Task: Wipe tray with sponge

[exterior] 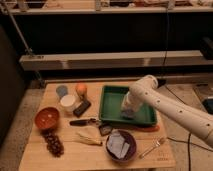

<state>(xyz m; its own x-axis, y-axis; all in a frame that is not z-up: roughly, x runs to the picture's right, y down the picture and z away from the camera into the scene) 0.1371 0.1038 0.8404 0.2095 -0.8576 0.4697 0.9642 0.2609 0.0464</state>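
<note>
**Gripper above the tray**

The tray (112, 102) sits on the right half of the table (45, 155). The gripper (128, 113) moves above the tray's middle, and a pale block at its tip, probably the sponge (128, 115), is carried above the tray floor. A purple bowl (129, 152) holding cloth (117, 145) stands just in front of the tray.

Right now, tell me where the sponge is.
In the camera view, what is probably the sponge is held above the green tray, near its middle, directly under the gripper.
</note>
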